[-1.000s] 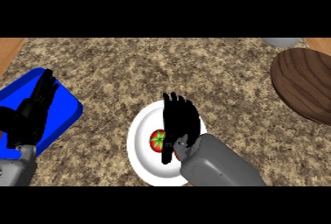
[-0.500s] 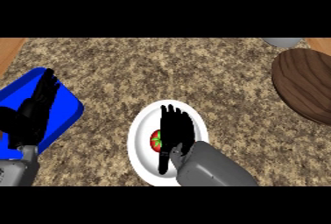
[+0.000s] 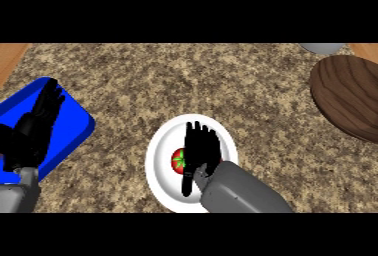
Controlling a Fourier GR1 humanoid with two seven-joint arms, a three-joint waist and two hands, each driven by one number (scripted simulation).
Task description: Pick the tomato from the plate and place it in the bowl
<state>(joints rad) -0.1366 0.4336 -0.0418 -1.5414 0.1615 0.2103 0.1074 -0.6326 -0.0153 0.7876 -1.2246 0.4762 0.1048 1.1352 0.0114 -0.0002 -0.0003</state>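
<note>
A red tomato [image 3: 178, 160] with a green stem lies on a white plate [image 3: 163, 150] near the counter's lower middle. My right hand [image 3: 201, 150] hangs over the plate with straight fingers, covering the tomato's right part; I cannot tell whether it touches it. A blue bowl [image 3: 74, 121] sits at the left edge. My left hand [image 3: 33, 132] rests open over that bowl, fingers pointing up.
A brown wooden board [image 3: 351, 95] lies at the right edge. A grey object [image 3: 321, 47] shows partly at the top right. The counter [image 3: 184, 80] has a speckled stone top.
My right hand has drawn down and slightly left over the plate, now lying over the tomato's right side. The left hand has stayed in place.
</note>
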